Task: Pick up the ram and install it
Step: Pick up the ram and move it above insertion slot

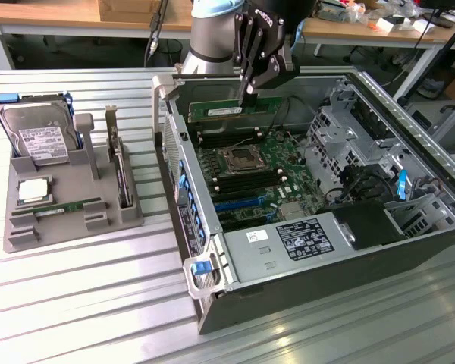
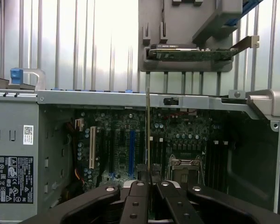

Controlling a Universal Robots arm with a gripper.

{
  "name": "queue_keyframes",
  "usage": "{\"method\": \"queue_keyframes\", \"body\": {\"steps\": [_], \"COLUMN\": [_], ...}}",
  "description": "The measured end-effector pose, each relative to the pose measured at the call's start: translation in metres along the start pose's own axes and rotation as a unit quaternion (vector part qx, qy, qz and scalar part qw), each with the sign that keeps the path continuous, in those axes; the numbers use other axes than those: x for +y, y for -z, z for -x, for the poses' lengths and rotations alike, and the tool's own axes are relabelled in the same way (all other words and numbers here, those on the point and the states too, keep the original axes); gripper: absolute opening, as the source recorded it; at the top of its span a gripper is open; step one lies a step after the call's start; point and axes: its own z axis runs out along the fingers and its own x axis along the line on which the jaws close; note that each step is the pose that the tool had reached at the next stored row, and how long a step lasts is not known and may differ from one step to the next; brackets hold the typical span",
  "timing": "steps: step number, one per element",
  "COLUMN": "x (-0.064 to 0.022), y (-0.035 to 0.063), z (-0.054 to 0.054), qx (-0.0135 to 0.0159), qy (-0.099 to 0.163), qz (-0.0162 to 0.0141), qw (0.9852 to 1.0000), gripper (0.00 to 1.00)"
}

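Long thin green circuit-board ram, pinched by black two-finger gripper, hangs at 12 o'clock of square silver processor socket; best held level, parallel with black memory slots.

I hold the ram, a long, thin green stick with a pale label, clamped in my end effector. It stands level on its long edge above the motherboard inside the open case.
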Motion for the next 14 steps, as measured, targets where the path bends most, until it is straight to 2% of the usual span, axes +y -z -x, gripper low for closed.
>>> {"method": "queue_keyframes", "body": {"steps": [14], "x": [-0.0134], "y": [-0.0018], "z": [-0.001], "qx": [0.0000], "qy": [0.000], "qz": [0.0000], "qw": [1.0000], "gripper": [0.12]}}
